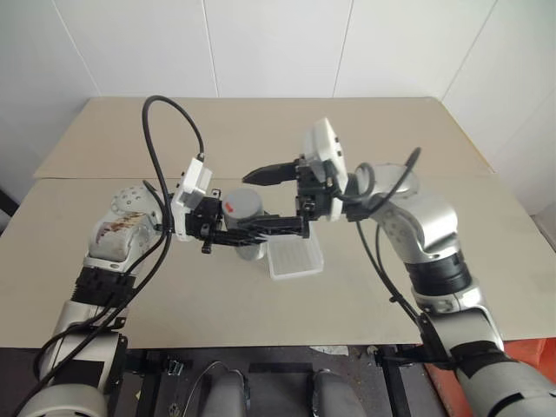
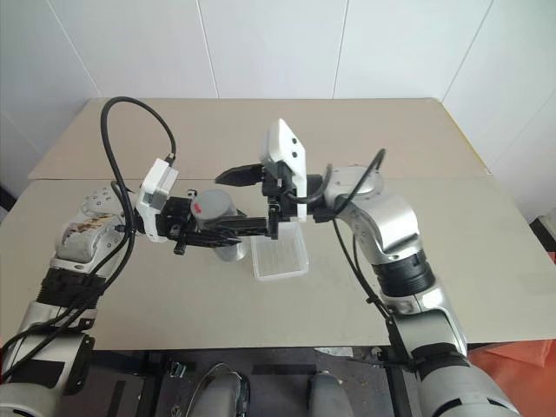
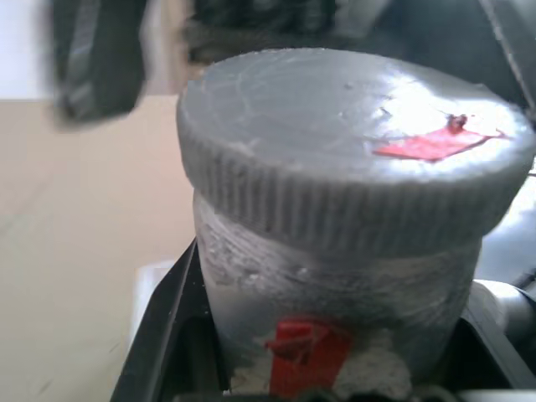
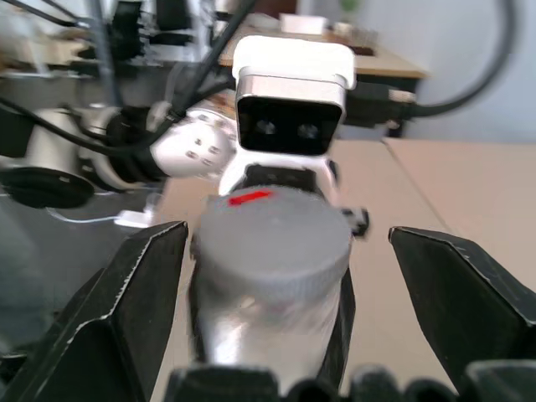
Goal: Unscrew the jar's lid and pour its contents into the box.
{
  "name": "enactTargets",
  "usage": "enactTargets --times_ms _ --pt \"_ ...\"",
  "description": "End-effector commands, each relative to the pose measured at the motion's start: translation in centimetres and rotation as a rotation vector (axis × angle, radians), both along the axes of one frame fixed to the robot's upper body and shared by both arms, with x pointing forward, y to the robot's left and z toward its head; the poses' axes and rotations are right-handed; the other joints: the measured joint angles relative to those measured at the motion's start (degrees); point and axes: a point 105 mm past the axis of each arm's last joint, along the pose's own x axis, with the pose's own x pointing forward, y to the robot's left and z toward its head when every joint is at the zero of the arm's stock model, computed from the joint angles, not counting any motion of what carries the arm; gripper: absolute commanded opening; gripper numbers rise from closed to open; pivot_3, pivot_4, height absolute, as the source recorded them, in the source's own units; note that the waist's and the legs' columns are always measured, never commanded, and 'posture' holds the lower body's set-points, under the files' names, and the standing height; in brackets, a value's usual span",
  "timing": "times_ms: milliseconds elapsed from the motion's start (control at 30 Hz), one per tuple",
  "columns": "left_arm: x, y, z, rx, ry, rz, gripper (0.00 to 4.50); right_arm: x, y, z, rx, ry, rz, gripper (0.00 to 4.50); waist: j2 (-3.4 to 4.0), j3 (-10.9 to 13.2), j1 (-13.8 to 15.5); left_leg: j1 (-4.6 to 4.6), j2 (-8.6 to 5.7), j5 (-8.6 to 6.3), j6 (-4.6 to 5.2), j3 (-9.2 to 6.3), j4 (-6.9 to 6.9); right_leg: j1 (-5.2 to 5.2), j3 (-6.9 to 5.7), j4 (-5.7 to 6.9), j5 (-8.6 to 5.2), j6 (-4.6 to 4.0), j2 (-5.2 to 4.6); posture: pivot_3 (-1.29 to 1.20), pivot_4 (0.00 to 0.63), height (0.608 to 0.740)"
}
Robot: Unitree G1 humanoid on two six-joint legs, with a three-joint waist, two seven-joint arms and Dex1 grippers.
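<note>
Spanning white-walled room: beige table (image 1: pixel 365 139)

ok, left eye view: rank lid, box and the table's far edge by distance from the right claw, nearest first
1. lid: sits between the open fingers of the right claw, on the jar held by the left claw.
2. box: on the table just below the claws, toward the robot.
3. table's far edge: at the wall, well beyond both arms.

grey jar (image 3: pixel 335 285) with red mark, grey ribbed lid (image 3: pixel 352 142), translucent white box (image 1: pixel 295 259)
</note>
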Motion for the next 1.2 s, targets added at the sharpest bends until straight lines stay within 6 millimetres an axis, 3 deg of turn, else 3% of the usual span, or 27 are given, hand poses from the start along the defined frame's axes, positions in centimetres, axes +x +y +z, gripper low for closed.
enactTargets --times_ms 33,200,500,700,900,1200 --pt "0.1 0.4 1.0 -0.024 -0.041 0.049 1.93 -1.3 -0.3 1.7 0.044 -0.059 -0.02 4.49 0.0 0.0 0.0 0.0 0.01 0.0 0.0 0.0 0.0 0.0 0.0 0.0 0.0 0.0 0.0 0.0 0.15 0.74" --pt "0.2 0.2 1.0 -0.037 -0.032 0.061 1.93 -1.6 0.6 1.8 0.048 -0.059 -0.059 4.49 0.0 0.0 -0.2 0.0 0.01 0.0 0.0 0.0 0.0 -0.01 0.0 0.02 0.0 -0.01 0.0 0.0 0.15 0.74" --pt "0.2 -0.1 0.9 -0.031 -0.035 0.057 1.93 -0.3 3.5 2.0 0.056 -0.033 -0.128 4.49 0.0 0.0 -0.1 0.01 0.0 0.0 0.0 0.0 0.0 0.0 0.0 0.01 0.0 -0.01 0.01 0.0 0.15 0.74" --pt "0.1 -0.1 1.0 -0.033 -0.037 0.054 1.93 0.7 4.2 1.6 0.051 -0.014 -0.157 4.49 0.0 0.0 -0.1 0.01 0.0 0.0 0.0 0.0 0.0 0.0 0.0 0.01 0.01 -0.01 0.01 0.0 0.15 0.74" --pt "0.0 0.1 1.0 -0.033 -0.037 0.05 1.93 1.4 3.7 1.3 0.039 -0.008 -0.19 4.49 0.0 0.0 -0.1 0.01 0.0 0.0 0.0 0.0 0.0 0.0 0.0 0.01 0.01 -0.02 0.01 0.0 0.15 0.74" --pt "-0.5 0.6 0.9 -0.02 -0.032 0.017 1.93 2.0 1.0 1.2 0.031 -0.011 -0.242 4.49 0.0 0.0 -0.1 0.01 0.01 0.0 0.0 0.0 0.0 0.0 0.0 0.01 0.01 -0.02 0.01 0.0 0.15 0.74"
